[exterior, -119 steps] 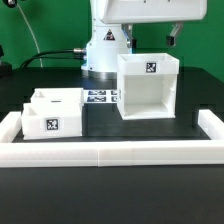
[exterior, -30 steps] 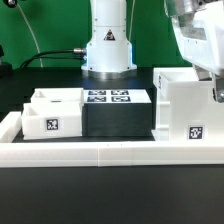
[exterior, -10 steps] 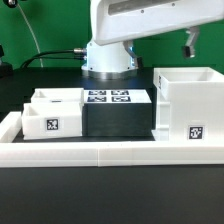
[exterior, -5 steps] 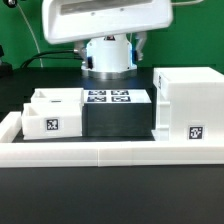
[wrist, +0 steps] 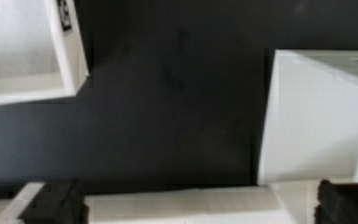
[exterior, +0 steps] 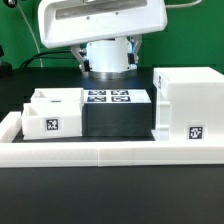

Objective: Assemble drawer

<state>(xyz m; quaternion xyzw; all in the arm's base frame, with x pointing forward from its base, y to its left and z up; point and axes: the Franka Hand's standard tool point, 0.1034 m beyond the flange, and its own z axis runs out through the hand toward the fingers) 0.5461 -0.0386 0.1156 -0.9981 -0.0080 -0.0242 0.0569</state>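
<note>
The white drawer housing [exterior: 188, 105] stands at the exterior view's right, with a square tag [exterior: 196, 131] on its front. Two small white trays [exterior: 50, 115] sit at the left, the front one tagged. My hand [exterior: 100, 25] hangs high over the middle of the table, between them and touching nothing. In the wrist view my gripper [wrist: 208, 205] is open and empty, with its black fingers [wrist: 51, 200] wide apart over the dark table. That view also shows a white block [wrist: 327, 120] and a tagged open white box [wrist: 25, 55]; I cannot tell which part each is.
The long low white border rail [exterior: 110, 152] runs along the front and up both sides; it also shows between my fingers in the wrist view [wrist: 176, 200]. The marker board [exterior: 108, 97] lies on the black table in the middle. The robot base [exterior: 108, 55] stands behind.
The housing moved from the middle to the exterior view's right and was let go. My hand has swung from above it to the middle and has barely moved in the last half second.
</note>
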